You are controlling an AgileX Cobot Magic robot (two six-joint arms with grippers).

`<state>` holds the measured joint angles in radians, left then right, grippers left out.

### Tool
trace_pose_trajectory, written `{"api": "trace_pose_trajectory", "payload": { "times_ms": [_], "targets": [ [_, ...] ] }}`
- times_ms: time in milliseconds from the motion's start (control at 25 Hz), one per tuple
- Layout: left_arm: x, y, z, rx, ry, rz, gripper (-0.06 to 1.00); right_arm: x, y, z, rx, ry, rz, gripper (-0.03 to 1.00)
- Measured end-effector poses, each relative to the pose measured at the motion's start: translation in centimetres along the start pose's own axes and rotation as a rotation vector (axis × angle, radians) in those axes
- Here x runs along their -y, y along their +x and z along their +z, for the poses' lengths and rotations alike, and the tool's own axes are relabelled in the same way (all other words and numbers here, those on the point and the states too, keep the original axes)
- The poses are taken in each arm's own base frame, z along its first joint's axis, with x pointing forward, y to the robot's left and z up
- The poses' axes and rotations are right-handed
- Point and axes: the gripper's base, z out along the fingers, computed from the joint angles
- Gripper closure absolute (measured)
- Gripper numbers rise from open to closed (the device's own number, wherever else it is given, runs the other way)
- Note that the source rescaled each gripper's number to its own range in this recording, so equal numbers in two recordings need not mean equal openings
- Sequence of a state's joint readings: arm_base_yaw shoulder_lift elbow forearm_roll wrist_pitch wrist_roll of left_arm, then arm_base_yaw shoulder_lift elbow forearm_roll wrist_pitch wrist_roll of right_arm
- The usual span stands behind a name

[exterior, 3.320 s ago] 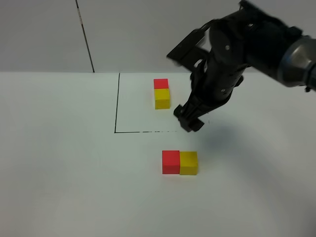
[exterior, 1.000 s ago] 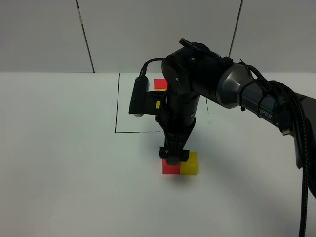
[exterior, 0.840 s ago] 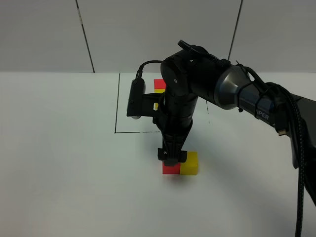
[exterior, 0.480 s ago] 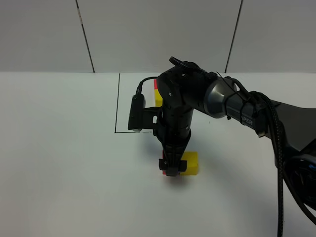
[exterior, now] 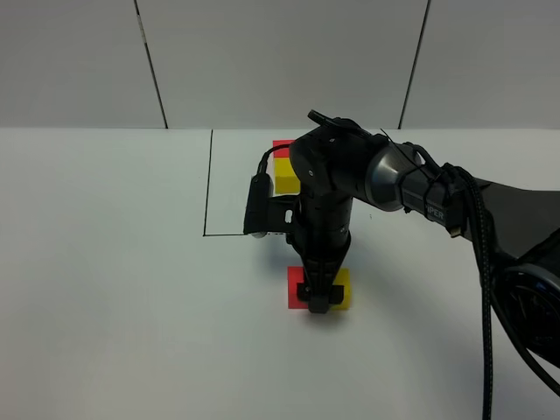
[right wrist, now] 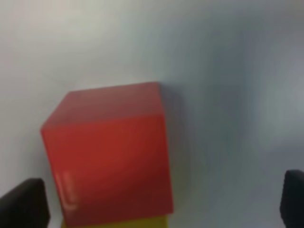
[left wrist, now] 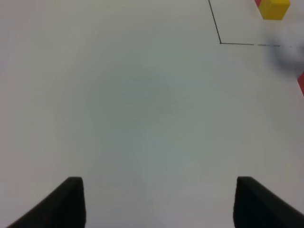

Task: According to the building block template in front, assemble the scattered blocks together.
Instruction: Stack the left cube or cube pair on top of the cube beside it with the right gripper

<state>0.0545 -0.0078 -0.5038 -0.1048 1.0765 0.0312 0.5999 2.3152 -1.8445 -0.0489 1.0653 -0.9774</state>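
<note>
The template, a red cube (exterior: pixel 282 146) joined to a yellow cube (exterior: pixel 283 176), sits inside the black-line square (exterior: pixel 208 188). The scattered red cube (exterior: pixel 296 287) and yellow cube (exterior: pixel 343 289) lie side by side, touching, in front of the square. My right gripper (exterior: pixel 319 299) hangs low over their seam. In the right wrist view the red cube (right wrist: pixel 111 152) fills the middle with a yellow strip (right wrist: pixel 118 223) below it, and the right gripper (right wrist: pixel 156 202) is open, holding nothing. My left gripper (left wrist: pixel 159 204) is open and empty, off to the left.
The right arm (exterior: pixel 411 184) stretches in from the right and hides part of the square's front line. The left wrist view shows the square's corner (left wrist: pixel 220 42), the template's yellow cube (left wrist: pixel 274 8) and white table (left wrist: pixel 142 104).
The right gripper has come down from beside the square and shifted slightly right, from over the red cube to over the seam of the two cubes. The cubes have not moved.
</note>
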Motion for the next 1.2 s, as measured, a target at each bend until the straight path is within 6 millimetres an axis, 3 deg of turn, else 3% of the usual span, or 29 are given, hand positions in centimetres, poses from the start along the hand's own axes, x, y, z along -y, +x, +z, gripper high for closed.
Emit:
{"api": "trace_pose_trajectory", "payload": {
  "times_ms": [360, 680, 920, 1200],
  "targets": [
    [0.0, 0.0, 0.0, 0.000, 0.000, 0.000, 0.48, -0.5, -0.3, 2.2, 0.012, -0.060, 0.015, 0.06],
    [0.0, 0.0, 0.0, 0.000, -0.002, 0.001, 0.48, -0.6, -0.4, 2.6, 0.013, -0.078, 0.020, 0.10],
    [0.0, 0.0, 0.0, 0.000, -0.003, 0.001, 0.48, -0.5, -0.3, 2.6, 0.000, -0.078, 0.014, 0.28],
    [0.0, 0.0, 0.0, 0.000, -0.003, 0.001, 0.48, -0.6, -0.2, 2.6, -0.005, -0.087, 0.014, 0.61]
  ]
}}
